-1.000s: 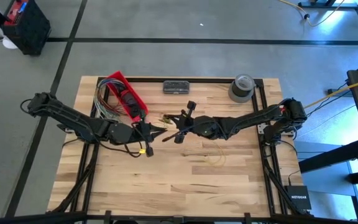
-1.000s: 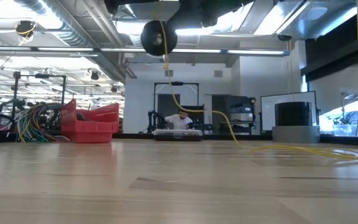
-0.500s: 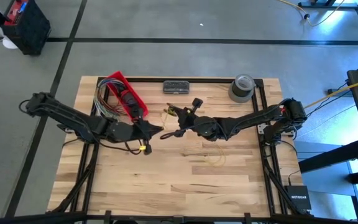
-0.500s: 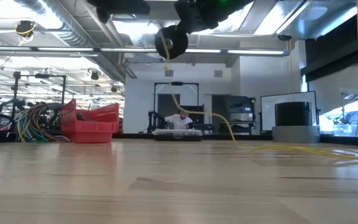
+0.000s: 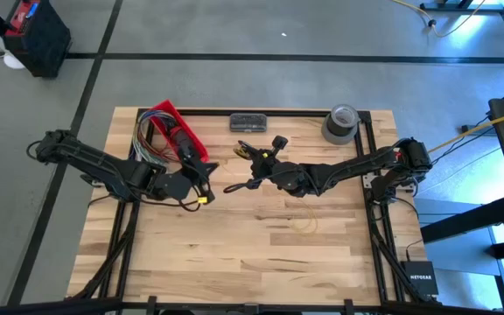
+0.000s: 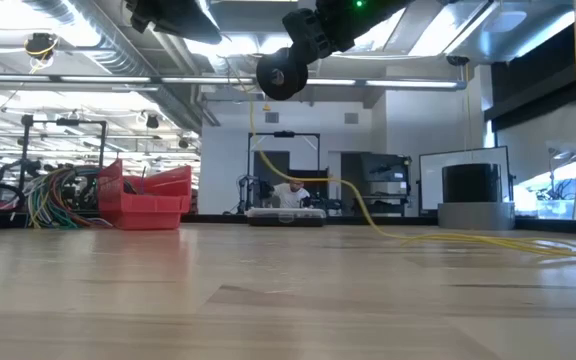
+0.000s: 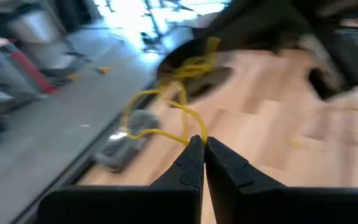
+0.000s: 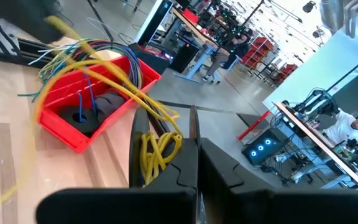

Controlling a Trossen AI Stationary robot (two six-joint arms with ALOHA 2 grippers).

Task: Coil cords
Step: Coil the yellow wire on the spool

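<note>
The only writing that can be read is "NETGEAR" on the small black box on the table's near right corner.

On the wooden table, a thin pale loop of the cords lies on the near-centre boards. Farther in, both grippers are raised above the middle of the table. The left gripper has its fingers pressed together on a strand of the cords, which loops away from the tips in the left wrist view. The right gripper is likewise closed, pinching yellow cord that hangs bunched just past its fingers.

Compared with a second ago, the left gripper has drawn back toward the red bin and turned to point toward the far edge, while the right wrist has shifted farther from the near edge; the two tips now stand apart.

At the far edge lie a bundle of multicoloured wires, a dark flat case and a roll of grey tape.
</note>
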